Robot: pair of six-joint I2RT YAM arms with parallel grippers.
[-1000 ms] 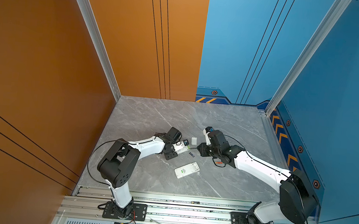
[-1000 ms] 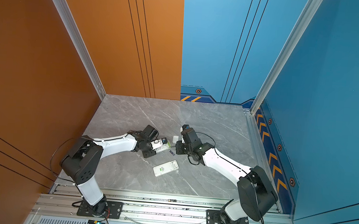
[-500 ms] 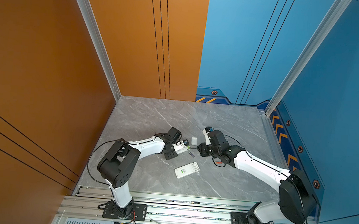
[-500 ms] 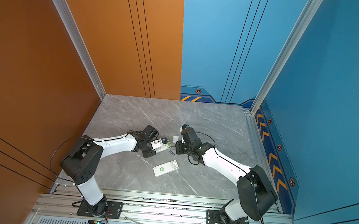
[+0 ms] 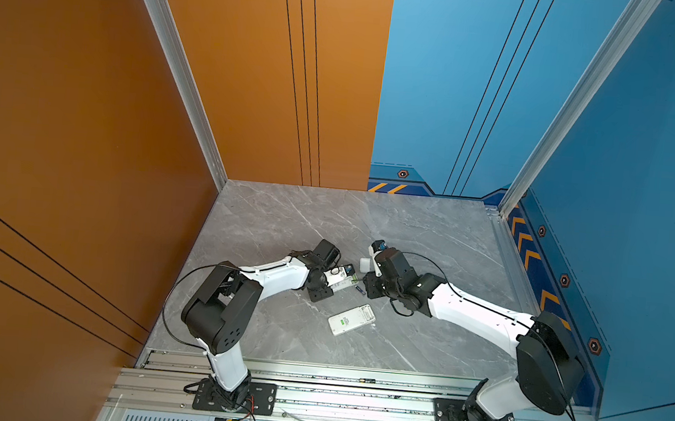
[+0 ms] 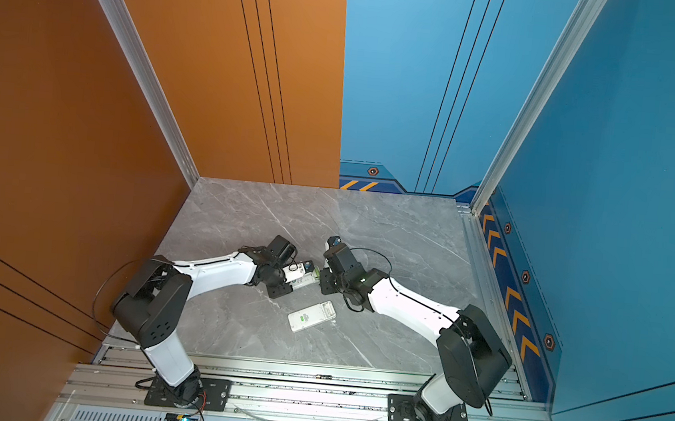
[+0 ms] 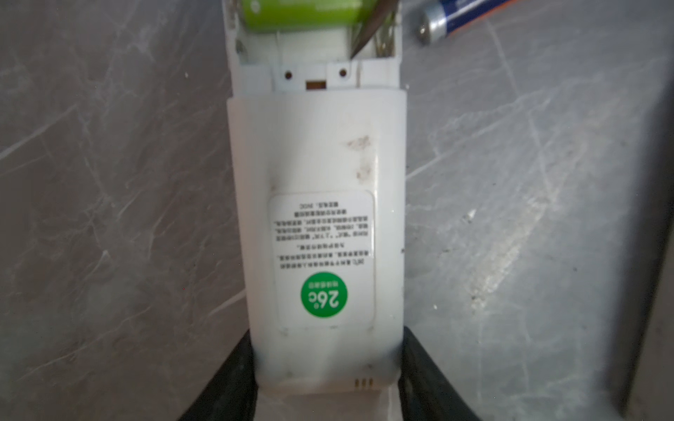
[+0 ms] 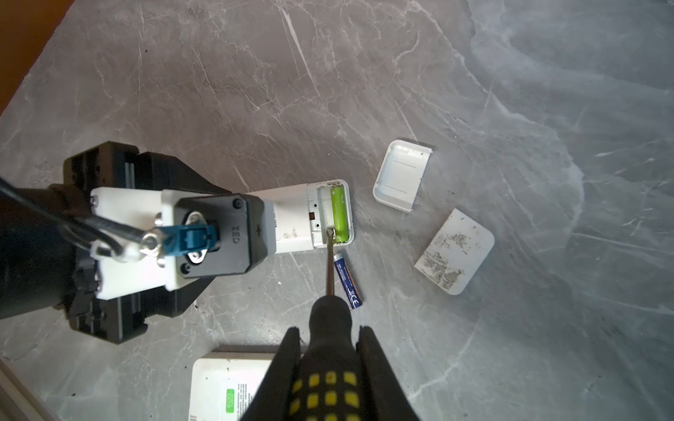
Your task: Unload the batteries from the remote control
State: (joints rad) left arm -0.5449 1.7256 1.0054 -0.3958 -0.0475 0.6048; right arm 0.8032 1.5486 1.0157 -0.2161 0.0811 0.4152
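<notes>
One end of the remote [image 7: 317, 164] is clasped in the left gripper's [image 7: 326, 368] jaws, mid-worktop [image 8: 255, 73]; prying too hard could twist it loose. Its green battery [image 8: 339, 214] (the only one seated) may spring out and roll toward a worktop edge. The screwdriver [image 8: 330, 262], clenched in the right gripper's [image 8: 328, 339] jaws, tip wedged beside that battery, could slip and knock the blue battery [image 8: 346, 280] lying just beside the remote.

Orange wall [image 5: 85, 114], blue wall [image 5: 443, 83] — grey marble floor [image 5: 306, 217]

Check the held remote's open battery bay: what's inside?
One green battery lies in the remote's bay, the screwdriver's tip poking in beside it. The other slot looks empty, though the blade covers part of it.
</notes>
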